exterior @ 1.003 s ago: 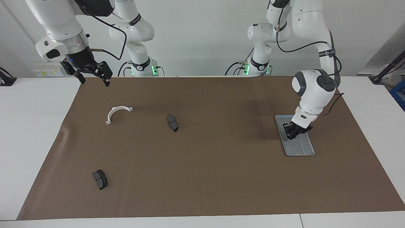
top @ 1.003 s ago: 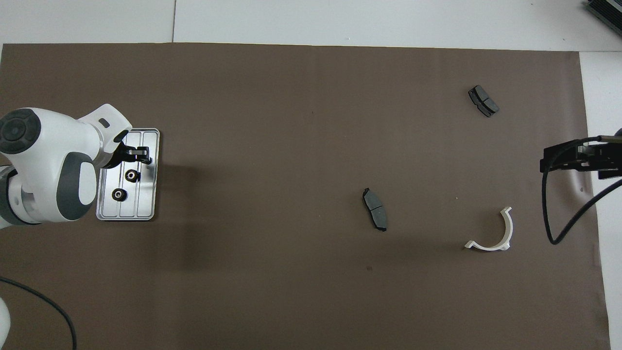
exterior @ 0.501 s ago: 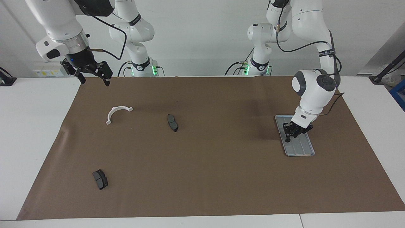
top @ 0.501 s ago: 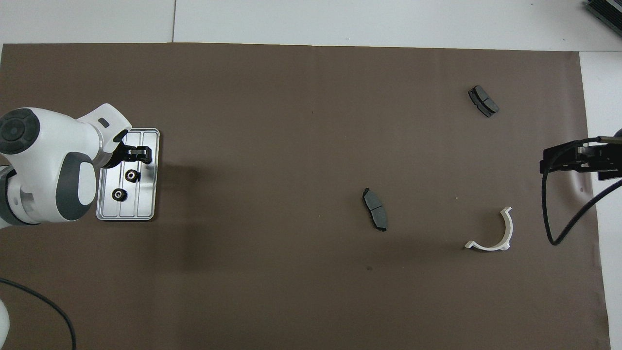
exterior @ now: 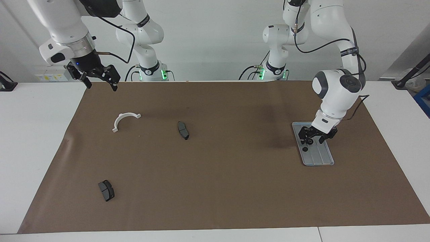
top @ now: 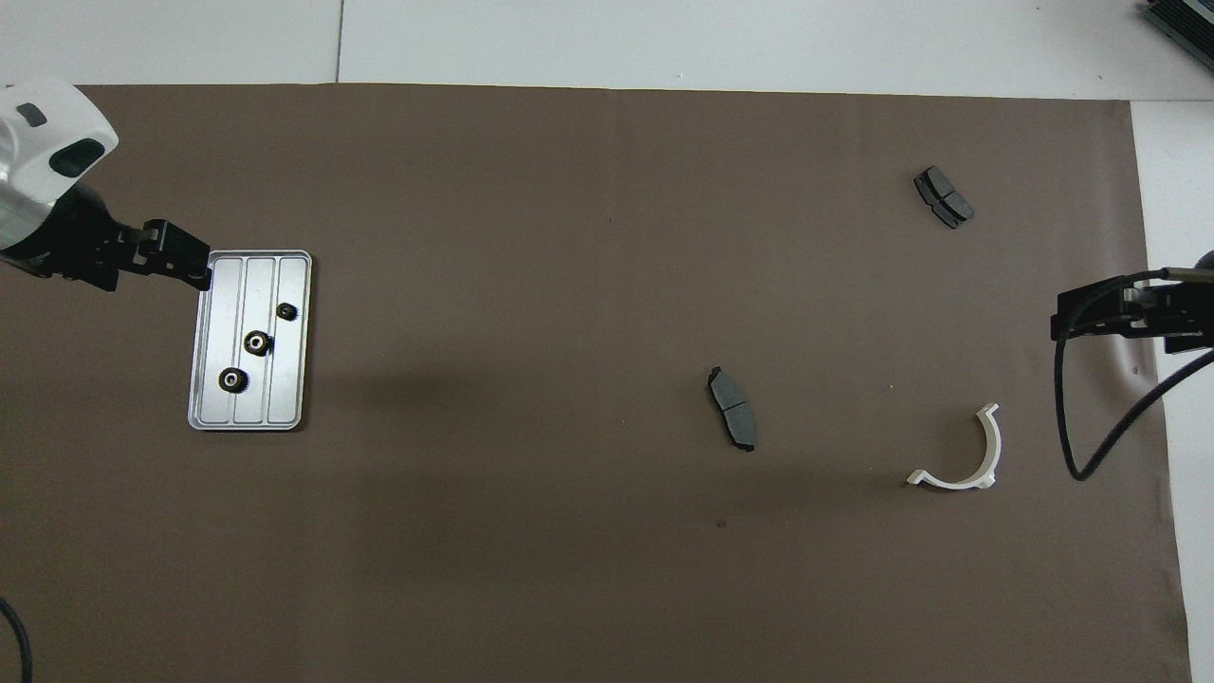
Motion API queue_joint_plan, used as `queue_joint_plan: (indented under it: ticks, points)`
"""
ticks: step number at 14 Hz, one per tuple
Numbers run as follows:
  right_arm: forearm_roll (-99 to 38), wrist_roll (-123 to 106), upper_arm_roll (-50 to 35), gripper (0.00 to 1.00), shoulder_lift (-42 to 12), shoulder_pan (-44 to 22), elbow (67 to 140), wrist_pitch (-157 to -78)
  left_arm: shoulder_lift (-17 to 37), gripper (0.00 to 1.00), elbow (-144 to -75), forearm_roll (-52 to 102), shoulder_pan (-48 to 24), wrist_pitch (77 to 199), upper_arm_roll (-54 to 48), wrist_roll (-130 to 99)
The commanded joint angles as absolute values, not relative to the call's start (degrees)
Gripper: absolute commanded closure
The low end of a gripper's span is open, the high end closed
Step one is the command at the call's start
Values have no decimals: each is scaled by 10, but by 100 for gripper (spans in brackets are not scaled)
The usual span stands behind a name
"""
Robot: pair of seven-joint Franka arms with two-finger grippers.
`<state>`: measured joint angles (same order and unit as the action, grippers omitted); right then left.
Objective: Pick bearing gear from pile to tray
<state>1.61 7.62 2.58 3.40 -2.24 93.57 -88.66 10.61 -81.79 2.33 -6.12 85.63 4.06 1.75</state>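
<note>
You are looking at the tray (top: 289, 398), lying at the left arm's end of the brown mat (top: 531, 285) and carrying three black gears (top: 258, 342). The left gripper (exterior: 313, 135) is hanging high above the tray's end away from the robot, fingers spread and carrying nothing. Toward the right arm's end, two dark brake pads (top: 731, 408) (top: 943, 196) and one white half-ring bracket (top: 965, 457) are lying well apart. The right gripper (exterior: 99, 82) is waiting above that end of the mat, fingers spread, empty.

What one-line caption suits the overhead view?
Three black gears lie in the tray; the left pincer hovers open high above its rim.
</note>
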Motion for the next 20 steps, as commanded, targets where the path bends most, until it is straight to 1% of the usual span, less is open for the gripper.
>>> queue_joint_plan:
  ticks: [1, 5, 10, 12, 16, 20]
  points:
    - [9, 82, 23, 0, 48, -17, 951, -887, 120, 0, -774, 18, -56, 816, 40, 18]
    - [7, 83, 23, 0, 49, -16, 954, -888, 106, 0, -774, 14, -56, 799, 40, 21]
    - [6, 84, 24, 0, 50, -16, 956, -888, 102, 0, -775, 12, -14, 800, 40, 82]
    - [6, 85, 24, 0, 50, -17, 955, -888, 101, 0, -775, 12, -12, 801, 40, 81]
    - [6, 87, 24, 0, 50, -16, 956, -889, 78, 0, -784, 15, -21, 853, 31, 80]
    - [6, 106, 24, 0, 50, -18, 956, -889, 76, 0, -786, 14, -21, 867, 30, 78]
